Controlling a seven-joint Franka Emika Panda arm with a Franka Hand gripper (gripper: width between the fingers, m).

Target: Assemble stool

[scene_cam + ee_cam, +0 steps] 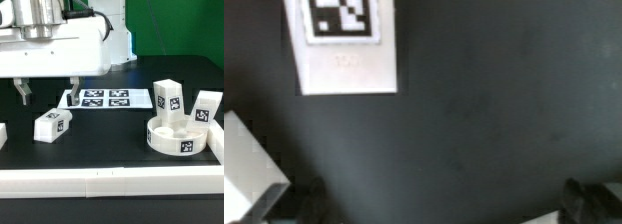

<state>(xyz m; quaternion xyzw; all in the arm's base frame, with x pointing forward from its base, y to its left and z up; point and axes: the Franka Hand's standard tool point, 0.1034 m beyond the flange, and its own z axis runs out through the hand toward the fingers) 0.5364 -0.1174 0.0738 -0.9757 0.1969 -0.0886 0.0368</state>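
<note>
Green wall at the back, black bench (120, 140) below, long white border rail (110, 182) along its near edge. Landmark = the flat white marker board (105, 98) w/ its printed tags.

My fingers (48, 93) hang by the marker board's end toward the exterior view's left, spread wide, nothing held. Wrist view agrees: both dark fingertips (287, 205) far apart w/ bare bench in the gap.

Thing to fetch, as I judge it: the loose white rectangular plastic leg block (52, 124), lying flat on the bench just off that same end of the marker board, on the camera side. Round white ring-shaped plastic seat disc (183, 138) sits past the marker board's other end, toward the exterior view's right, w/ an upright leg block (167, 100) and a leaning leg block (207, 108) already standing in it.

Key relation: the loose block isn't btw my fingers. It lies clear of them, nearer the camera than the marker board. Wrist view has a white tagged block (345, 65) ahead of the fingers, which I take for the same one. There its long axis runs away from me, crosswise to the line btw the two fingertips. If so, no big wrist turn needed: shift over it, drop, close across the short width. Exterior view foreshortens it too much to confirm.
</note>
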